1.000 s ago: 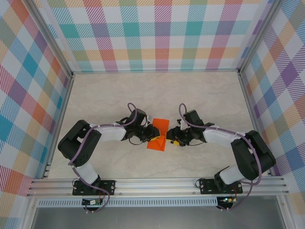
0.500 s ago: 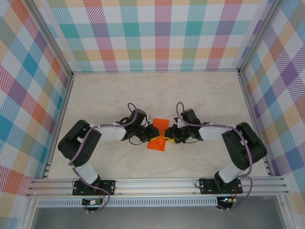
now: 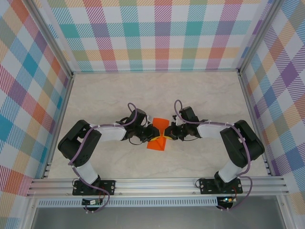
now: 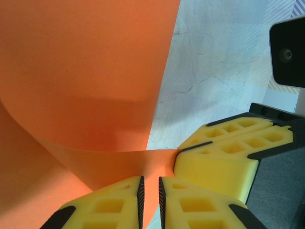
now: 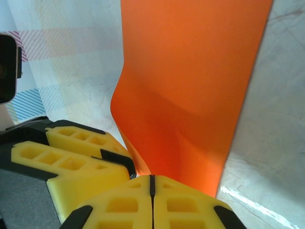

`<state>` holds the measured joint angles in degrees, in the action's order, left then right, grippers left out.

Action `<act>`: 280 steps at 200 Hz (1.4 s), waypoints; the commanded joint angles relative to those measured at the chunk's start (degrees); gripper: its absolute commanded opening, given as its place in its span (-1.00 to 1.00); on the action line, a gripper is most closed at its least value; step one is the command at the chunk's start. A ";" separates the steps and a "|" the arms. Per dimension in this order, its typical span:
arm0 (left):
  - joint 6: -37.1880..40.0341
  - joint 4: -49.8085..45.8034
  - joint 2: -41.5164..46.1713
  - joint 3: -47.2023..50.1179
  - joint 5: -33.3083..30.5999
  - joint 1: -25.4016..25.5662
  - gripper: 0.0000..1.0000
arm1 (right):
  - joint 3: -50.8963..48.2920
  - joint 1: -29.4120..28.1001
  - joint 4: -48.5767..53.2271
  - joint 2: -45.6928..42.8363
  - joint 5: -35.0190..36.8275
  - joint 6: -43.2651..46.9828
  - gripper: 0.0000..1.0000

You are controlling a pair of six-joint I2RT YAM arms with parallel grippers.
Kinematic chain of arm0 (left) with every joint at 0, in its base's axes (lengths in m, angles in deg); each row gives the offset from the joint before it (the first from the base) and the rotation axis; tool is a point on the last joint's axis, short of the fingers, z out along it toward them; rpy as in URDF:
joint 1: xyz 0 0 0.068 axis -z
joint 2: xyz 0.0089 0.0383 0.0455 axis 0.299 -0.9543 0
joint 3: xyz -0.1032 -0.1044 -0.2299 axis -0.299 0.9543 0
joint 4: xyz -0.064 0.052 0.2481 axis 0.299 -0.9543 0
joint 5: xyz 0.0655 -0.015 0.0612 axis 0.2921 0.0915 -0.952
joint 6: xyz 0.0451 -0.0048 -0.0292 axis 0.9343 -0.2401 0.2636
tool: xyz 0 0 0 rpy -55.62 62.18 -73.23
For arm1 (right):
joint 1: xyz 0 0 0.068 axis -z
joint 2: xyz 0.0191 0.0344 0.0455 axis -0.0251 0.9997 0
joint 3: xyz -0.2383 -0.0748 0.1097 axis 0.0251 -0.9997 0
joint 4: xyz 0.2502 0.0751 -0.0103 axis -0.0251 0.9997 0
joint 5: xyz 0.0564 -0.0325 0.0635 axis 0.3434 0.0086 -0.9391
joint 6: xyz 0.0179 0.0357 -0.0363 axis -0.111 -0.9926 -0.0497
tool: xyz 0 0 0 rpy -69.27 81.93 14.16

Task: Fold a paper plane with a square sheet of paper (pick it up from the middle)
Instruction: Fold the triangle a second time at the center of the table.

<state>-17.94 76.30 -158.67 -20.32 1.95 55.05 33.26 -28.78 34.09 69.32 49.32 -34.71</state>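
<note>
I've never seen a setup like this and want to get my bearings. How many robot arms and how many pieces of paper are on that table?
Robot arms: 2 (left arm, right arm)
Orange paper sheet: 1
Total: 3

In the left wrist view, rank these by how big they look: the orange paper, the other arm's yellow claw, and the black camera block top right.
1. orange sheet of paper, largest, though very near the lens.
2. right claw.
3. black camera block, smallest, partly cut off by the frame.
</note>
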 commanded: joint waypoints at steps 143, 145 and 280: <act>3.20 -2.12 -3.26 -4.12 1.68 0.67 -0.70 | 4.76 -0.36 7.33 3.85 4.60 5.89 -0.87; 3.25 -2.12 -3.37 -4.16 1.68 0.67 -0.70 | 4.77 -0.30 7.30 3.93 4.63 5.86 -0.87; 4.26 -2.48 -5.65 -4.08 0.92 0.68 -0.74 | 6.30 -0.29 8.16 6.39 5.12 6.31 -0.87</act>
<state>-15.27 74.90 -163.50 -22.96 2.83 55.05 37.91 -28.82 41.06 74.55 54.06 -30.01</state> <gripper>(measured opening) 0.135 0.068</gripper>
